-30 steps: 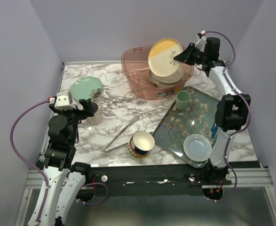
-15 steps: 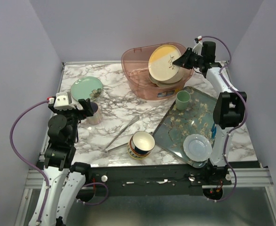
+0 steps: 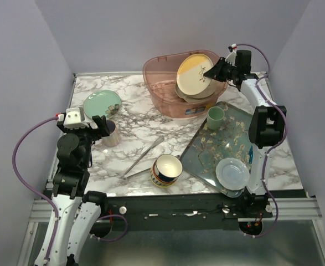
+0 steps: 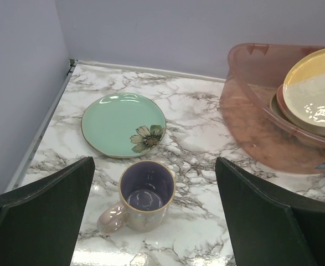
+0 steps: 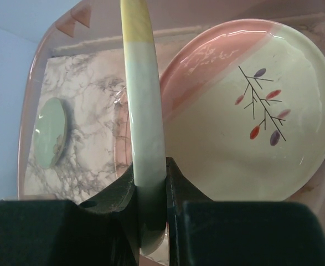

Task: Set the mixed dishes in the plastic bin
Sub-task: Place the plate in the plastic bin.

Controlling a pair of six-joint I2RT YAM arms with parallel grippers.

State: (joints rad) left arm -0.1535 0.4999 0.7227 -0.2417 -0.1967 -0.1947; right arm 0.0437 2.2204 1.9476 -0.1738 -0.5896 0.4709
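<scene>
My right gripper [image 3: 210,71] [image 5: 150,173] is shut on the rim of a yellow-and-cream plate [image 3: 195,73] [image 5: 143,105], held tilted on edge over the plastic bin [image 3: 161,87] [image 4: 249,119]. Inside the bin lies a pink-and-cream plate [image 5: 245,111] on a beige bowl [image 3: 198,97]. My left gripper [image 3: 99,127] [image 4: 154,221] hangs open well above a pale lilac mug [image 3: 112,136] [image 4: 144,195], without touching it. A mint-green plate [image 3: 102,103] [image 4: 123,123] lies beyond the mug. The navy-and-yellow bowl [image 3: 166,169] stands at the table's near edge.
Long metal tongs [image 3: 143,157] lie between the mug and the navy bowl. A floral tray [image 3: 213,149] at the right carries a green cup [image 3: 215,117] and a pale blue saucer [image 3: 232,173]. Walls close in the back and both sides.
The right gripper and its plate have shifted slightly down and right over the bin, with the wrist swinging inward. The left arm has not moved.
</scene>
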